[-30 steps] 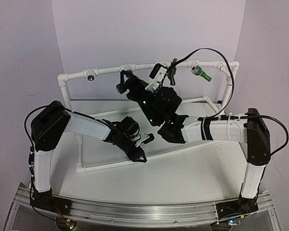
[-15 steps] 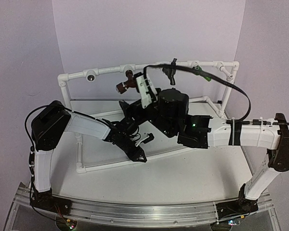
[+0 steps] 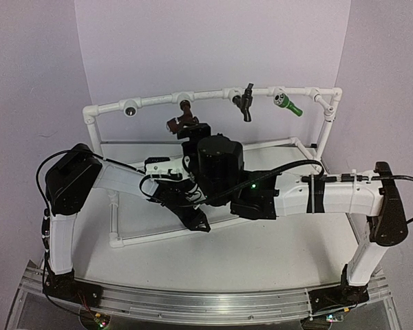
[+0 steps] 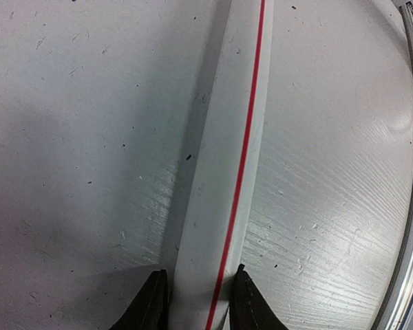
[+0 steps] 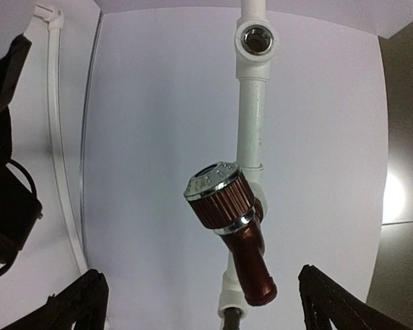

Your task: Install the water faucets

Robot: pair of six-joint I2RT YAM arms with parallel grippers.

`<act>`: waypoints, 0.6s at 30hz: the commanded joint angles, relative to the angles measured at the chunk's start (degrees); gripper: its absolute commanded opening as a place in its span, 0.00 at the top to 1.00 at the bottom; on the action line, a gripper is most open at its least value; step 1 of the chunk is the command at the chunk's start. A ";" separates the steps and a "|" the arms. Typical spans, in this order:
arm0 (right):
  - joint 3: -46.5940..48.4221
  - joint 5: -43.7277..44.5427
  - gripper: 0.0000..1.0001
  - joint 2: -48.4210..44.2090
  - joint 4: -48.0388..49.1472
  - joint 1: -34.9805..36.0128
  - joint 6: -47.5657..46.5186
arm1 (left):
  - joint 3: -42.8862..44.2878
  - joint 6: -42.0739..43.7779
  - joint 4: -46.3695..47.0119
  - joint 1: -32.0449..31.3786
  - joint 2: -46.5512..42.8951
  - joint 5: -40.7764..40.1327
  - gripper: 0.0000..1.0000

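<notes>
A robot lab bench — plain lilac backdrop across the top, white table, aluminium rail along the bottom.

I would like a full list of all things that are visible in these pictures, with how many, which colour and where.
reddish-brown faucet: one, reddish-brown with silvery mouth, on the top rail, left of the other two
black faucet: one, black, middle of the top rail
green faucet: one, green, right part of the top rail
open socket: one seen clearly, white with silvery mouth, left part of the top rail
pipe frame: one, white, standing on the table
table: one, white
left hand: one, black fingers, shut on the frame's low front pipe
right hand: one, black fingers, open, a finger on each side of the reddish-brown faucet
</notes>
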 commanded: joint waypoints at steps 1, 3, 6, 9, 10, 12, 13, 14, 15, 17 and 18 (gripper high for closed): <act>8.39 1.63 0.07 2.81 5.07 -1.06 -15.31 | -3.89 -6.38 -6.25 -0.09 8.37 -7.95 1.00; 11.07 2.06 0.09 4.66 5.10 -2.03 -16.92 | -3.63 -6.37 -6.40 -0.07 8.95 -8.26 1.00; 13.70 2.25 0.12 6.81 5.16 -3.52 -18.49 | -3.75 -6.45 -6.44 -0.09 8.17 -7.76 1.00; 14.53 2.51 0.15 7.96 5.14 -4.33 -20.02 | -3.94 -6.35 -6.43 -0.10 8.18 -8.06 1.00; 14.79 2.23 0.15 8.14 5.11 -4.52 -20.04 | -3.87 -6.31 -6.43 -0.10 8.51 -8.14 1.00; 15.06 1.58 0.16 8.46 5.04 -4.91 -19.93 | -3.56 -6.28 -6.56 -0.10 8.97 -7.96 1.00; 15.45 1.64 0.16 8.85 4.94 -5.22 -19.98 | -3.52 -6.29 -6.59 -0.12 8.84 -7.61 1.00; 15.89 1.85 0.16 9.23 4.78 -5.59 -20.19 | -3.54 -6.29 -6.57 -0.17 8.56 -7.31 1.00; 16.05 1.92 0.17 9.58 4.69 -5.84 -20.33 | -3.61 -6.28 -6.54 -0.15 8.33 -7.22 1.00; 16.87 1.87 0.18 10.53 4.64 -6.34 -19.84 | -3.67 -6.29 -6.50 -0.12 8.31 -7.32 1.00; 17.71 1.81 0.19 11.13 4.63 -6.62 -19.07 | -3.63 -6.28 -6.47 -0.10 8.57 -7.51 1.00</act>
